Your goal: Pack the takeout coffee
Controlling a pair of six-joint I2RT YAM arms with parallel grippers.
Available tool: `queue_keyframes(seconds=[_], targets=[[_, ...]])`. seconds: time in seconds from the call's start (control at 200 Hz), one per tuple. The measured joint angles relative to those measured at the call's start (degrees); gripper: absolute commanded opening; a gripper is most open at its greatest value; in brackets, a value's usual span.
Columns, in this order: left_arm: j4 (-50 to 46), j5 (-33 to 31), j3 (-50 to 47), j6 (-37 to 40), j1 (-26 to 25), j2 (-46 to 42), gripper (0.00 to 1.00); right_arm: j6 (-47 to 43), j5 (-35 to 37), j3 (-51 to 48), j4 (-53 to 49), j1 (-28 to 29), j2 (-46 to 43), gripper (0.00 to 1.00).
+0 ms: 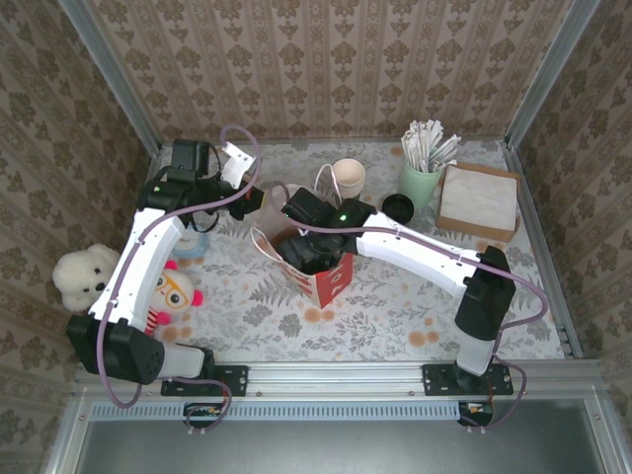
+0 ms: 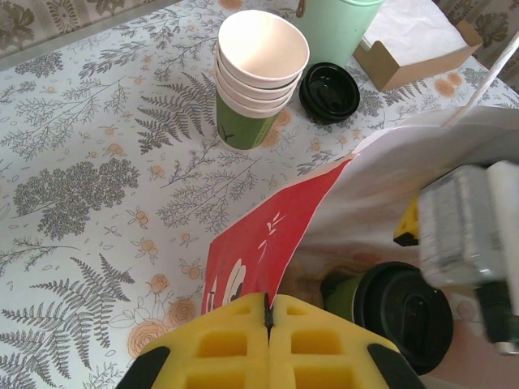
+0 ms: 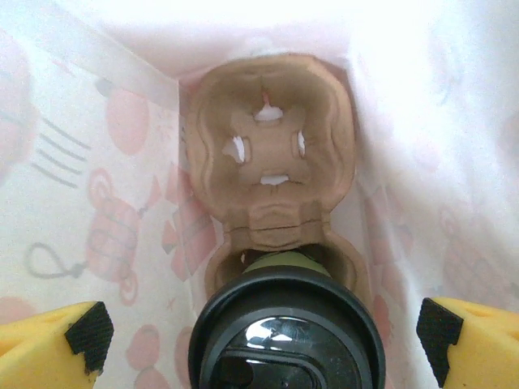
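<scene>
The takeout coffee [image 3: 288, 332], a dark green cup with a black lid, stands in the near socket of a brown cardboard carrier [image 3: 272, 138] at the bottom of the red-and-white paper bag [image 1: 331, 281]. My right gripper [image 3: 261, 336] reaches down into the bag over the cup; its yellow fingertips [image 3: 81, 332] are spread wider than the lid and do not touch it. My left gripper [image 2: 268, 312] is shut on the bag's red upper edge [image 2: 268, 235] and holds the mouth apart. Inside the bag, the left wrist view catches the coffee [image 2: 397, 312] beside the right gripper's body.
A stack of unlidded cups [image 1: 348, 180] and loose black lids [image 1: 397, 207] stand behind the bag. Further right are a mint cup of sticks [image 1: 423, 168] and a napkin box [image 1: 479, 197]. Plush toys [image 1: 84, 276] lie at the left edge.
</scene>
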Motion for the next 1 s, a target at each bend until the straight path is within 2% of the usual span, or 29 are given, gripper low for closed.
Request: queue_keyframes(seconds=[0.21, 0.525, 1.0], targets=[[0.0, -0.1, 0.0, 0.0, 0.0, 0.0, 0.00, -2.5, 0.8, -3.2, 7.1, 0.0, -4.4, 1.00], [0.0, -1.2, 0.0, -0.1, 0.0, 0.0, 0.00, -5.8, 0.8, -4.4, 16.9, 0.1, -6.4, 1.00], [0.9, -3.2, -0.5, -2.4, 0.0, 0.0, 0.00, -9.0, -3.8, -13.9, 31.1, 0.1, -15.8, 1.00]])
